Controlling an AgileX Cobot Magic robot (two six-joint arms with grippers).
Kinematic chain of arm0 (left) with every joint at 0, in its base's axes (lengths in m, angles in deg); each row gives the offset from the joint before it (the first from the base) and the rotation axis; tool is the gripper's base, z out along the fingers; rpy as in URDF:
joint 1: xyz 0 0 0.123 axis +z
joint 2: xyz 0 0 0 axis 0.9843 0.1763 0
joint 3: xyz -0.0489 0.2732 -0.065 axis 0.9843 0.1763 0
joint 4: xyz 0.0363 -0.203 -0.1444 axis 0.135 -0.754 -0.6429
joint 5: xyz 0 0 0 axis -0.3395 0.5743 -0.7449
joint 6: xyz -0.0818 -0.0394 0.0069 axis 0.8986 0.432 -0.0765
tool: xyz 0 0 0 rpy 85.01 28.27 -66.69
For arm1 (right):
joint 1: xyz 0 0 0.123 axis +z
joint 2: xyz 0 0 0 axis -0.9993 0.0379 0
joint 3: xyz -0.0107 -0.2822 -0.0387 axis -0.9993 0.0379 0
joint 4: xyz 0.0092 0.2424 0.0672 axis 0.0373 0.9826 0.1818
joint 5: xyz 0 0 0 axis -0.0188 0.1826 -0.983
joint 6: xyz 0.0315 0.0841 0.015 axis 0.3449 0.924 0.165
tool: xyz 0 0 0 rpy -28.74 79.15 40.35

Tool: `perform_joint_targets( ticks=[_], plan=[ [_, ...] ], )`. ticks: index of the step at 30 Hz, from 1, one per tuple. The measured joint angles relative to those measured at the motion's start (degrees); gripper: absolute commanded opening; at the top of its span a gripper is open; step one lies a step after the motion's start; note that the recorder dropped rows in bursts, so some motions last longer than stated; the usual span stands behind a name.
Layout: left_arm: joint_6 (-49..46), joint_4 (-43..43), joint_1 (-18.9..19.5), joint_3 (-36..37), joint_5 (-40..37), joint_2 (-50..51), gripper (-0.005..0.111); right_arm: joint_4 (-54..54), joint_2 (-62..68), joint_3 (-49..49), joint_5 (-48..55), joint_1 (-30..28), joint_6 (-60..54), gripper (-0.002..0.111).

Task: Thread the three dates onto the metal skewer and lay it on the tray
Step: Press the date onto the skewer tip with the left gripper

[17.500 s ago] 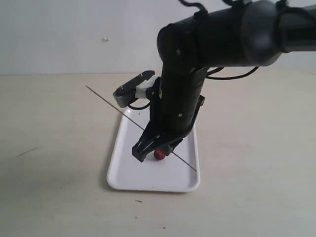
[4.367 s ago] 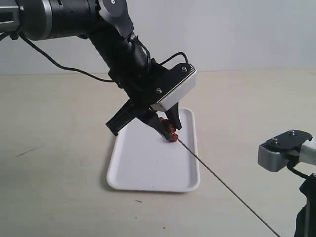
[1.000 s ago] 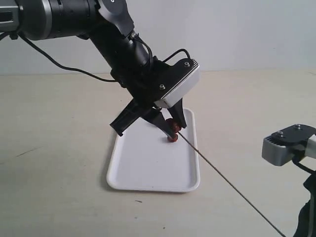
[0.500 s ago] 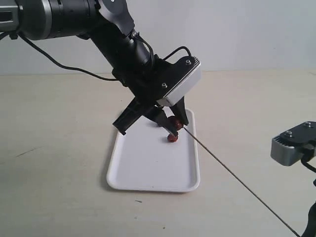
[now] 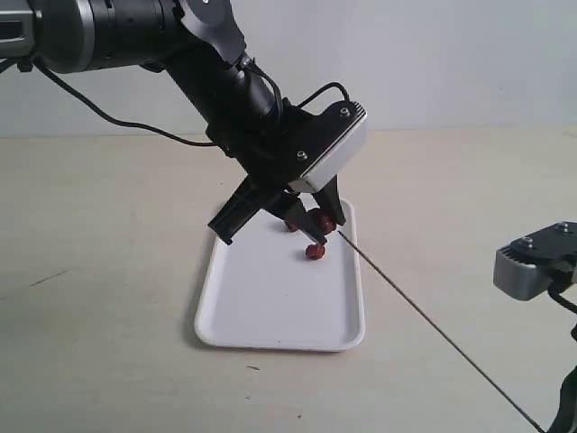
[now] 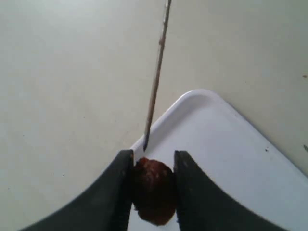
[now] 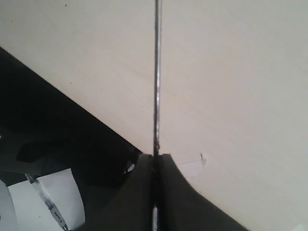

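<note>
My left end effector [image 6: 154,155] is pinching one date [image 6: 153,192], my right end effector [image 7: 154,161] clamping the skewer [image 6: 156,82]; nothing threaded yet.

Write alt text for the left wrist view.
The left gripper clamps a reddish-brown date, with the metal skewer tip pointing at it, seemingly just short of touching. A corner of the white tray and beige tabletop lie beneath.

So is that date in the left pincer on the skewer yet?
Not yet. In the left wrist view the tip of the skewer ends just short of the date clamped in the left pincer.
</note>
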Motion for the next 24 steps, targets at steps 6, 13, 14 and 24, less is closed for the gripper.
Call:
perform_joint_targets(
  ticks=[6,13,14,24],
  plan=[
    [0.0,0.0,0.0,0.0,0.1,0.0,0.03,2.8,0.0,0.2,0.0,0.0,-2.0,0.0],
    [0.0,0.0,0.0,0.0,0.1,0.0,0.03,3.0,0.0,0.2,0.0,0.0,-2.5,0.0],
    [0.0,0.0,0.0,0.0,0.1,0.0,0.03,3.0,0.0,0.2,0.0,0.0,-2.5,0.0],
    [0.0,0.0,0.0,0.0,0.1,0.0,0.03,1.8,0.0,0.2,0.0,0.0,-1.5,0.0]
  ],
)
